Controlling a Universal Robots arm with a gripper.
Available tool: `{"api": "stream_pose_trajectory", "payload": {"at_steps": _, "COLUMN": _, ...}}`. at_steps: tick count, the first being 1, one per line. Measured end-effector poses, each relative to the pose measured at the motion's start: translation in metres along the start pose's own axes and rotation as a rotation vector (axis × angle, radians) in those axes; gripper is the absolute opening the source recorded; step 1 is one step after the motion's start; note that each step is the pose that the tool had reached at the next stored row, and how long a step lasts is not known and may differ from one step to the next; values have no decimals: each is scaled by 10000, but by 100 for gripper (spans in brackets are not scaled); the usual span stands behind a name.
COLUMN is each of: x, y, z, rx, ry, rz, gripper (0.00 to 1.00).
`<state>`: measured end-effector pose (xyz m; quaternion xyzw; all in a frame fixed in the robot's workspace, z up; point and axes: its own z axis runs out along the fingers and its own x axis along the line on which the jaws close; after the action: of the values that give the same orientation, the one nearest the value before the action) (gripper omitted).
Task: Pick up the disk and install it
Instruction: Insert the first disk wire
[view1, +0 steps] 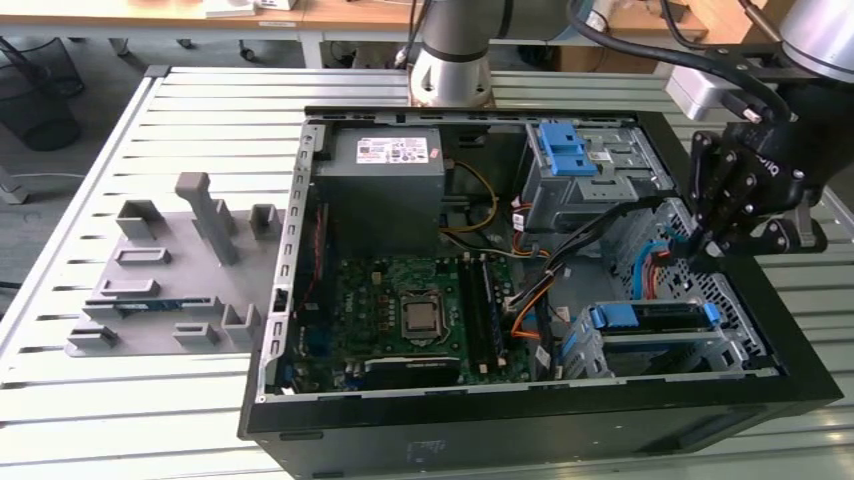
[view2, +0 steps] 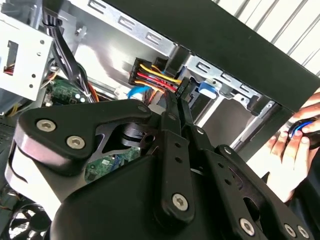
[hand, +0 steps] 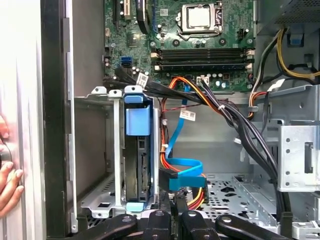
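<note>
While the open computer case (view1: 534, 300) lies under the pincer (view1: 710, 243), its fingers (view2: 176, 107) closed on a cable connector, the disk (view1: 650, 317) (in its blue carrier) sits in the bay just below it.

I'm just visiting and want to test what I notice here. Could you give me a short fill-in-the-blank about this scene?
1. The gripper hangs over an open computer ____.
2. The disk sits in a metal bay, framed by ____ plastic.
3. The gripper's fingers are closed on a cable ____.
4. A person's ____ rests against the case's outer wall.

Missing words: case; blue; connector; hand
</note>
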<state>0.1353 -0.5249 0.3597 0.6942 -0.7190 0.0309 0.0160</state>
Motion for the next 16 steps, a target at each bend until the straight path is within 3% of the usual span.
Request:
{"api": "stream_pose_trajectory", "payload": {"at_steps": 5, "x": 81, "y": 31, "z": 14, "rx": 56, "ry": -8, "rz": -11, "gripper": 16}}
{"api": "stream_pose_trajectory", "payload": {"at_steps": 11, "x": 124, "y": 115, "z": 30, "rx": 112, "ry": -11, "rz": -43, "gripper": 16}}
{"api": "stream_pose_trajectory", "payload": {"at_steps": 16, "x": 201, "y": 141, "z": 66, "rx": 138, "ry": -66, "rz": -68, "gripper": 16}}
